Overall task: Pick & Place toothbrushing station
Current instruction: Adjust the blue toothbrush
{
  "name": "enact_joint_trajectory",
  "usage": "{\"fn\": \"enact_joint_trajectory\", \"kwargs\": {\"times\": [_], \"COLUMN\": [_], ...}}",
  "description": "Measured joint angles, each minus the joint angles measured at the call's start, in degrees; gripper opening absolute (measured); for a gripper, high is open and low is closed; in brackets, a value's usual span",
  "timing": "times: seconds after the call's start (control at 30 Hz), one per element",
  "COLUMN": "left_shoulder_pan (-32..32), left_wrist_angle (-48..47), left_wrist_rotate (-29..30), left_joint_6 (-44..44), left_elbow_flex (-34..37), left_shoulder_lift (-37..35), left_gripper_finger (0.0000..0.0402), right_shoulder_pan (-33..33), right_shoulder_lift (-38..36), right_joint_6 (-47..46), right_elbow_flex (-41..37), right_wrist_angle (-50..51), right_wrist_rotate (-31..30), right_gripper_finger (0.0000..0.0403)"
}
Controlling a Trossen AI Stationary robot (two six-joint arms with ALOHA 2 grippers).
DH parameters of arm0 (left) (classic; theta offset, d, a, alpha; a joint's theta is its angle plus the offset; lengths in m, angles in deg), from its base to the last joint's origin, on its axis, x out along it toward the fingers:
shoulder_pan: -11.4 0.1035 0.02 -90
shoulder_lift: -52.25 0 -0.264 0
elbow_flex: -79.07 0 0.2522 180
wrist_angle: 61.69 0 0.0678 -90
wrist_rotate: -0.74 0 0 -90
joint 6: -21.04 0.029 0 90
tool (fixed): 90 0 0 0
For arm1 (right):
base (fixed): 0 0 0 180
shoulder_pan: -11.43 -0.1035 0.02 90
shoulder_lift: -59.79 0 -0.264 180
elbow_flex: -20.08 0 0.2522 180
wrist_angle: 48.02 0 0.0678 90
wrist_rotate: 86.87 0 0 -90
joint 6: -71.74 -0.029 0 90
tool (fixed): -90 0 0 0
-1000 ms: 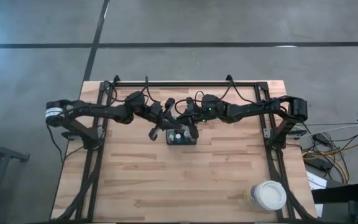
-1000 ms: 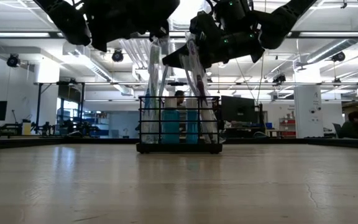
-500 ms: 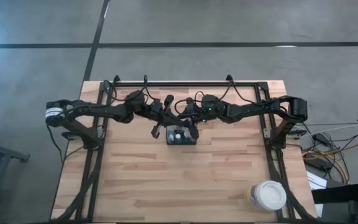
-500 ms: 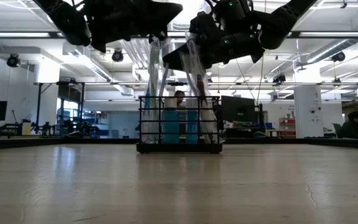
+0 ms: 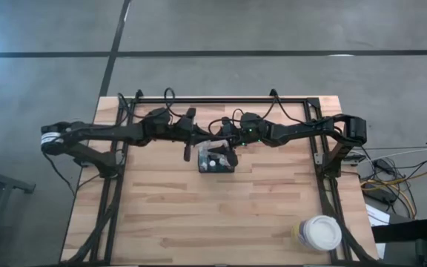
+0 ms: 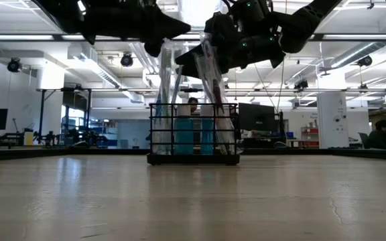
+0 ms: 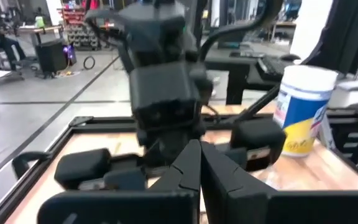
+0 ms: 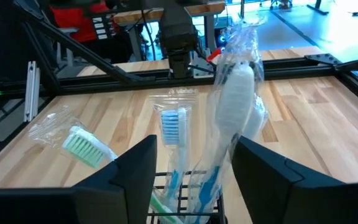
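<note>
The caddy is placed at the middle of the table, and wrapped toothbrushes are standing in it. The right gripper is held just above the caddy with its fingers spread, and nothing is gripped. The left gripper is closed and empty, just left of the caddy. The placing seems almost finished; the arms are still working at the caddy.

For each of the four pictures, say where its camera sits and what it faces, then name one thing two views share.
High: overhead, looking down on the table, both arms, the caddy.
Low: table height, facing the caddy, arms above.
Left wrist: behind the shut left gripper, facing the right arm.
Right wrist: behind the open right gripper, facing wrapped toothbrushes.
Shared: high and low both show the caddy.
</note>
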Motion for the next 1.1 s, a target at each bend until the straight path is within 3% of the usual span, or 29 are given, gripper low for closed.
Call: {"fn": "enact_joint_trajectory", "kwargs": {"times": [0.67,1.1], "left_shoulder_pan": [-0.3,-0.6], "left_wrist_angle": [-12.2,-11.6], "left_wrist_rotate": [3.1,4.0], "left_joint_6": [1.2,2.3], "left_elbow_flex": [0.1,2.6], "left_shoulder_lift": [0.1,-0.2], "left_gripper_finger": [0.0001,0.0001], "right_shoulder_pan": [0.0,-0.1], "right_shoulder_lift": [-0.7,-1.9], "right_joint_6": [0.2,1.1], "right_elbow_flex": [0.0,0.0], "right_wrist_angle": [-0.8,-0.8], "right_wrist_rotate": [0.0,0.0], "right_gripper_finger": [0.0203,0.0203]}}
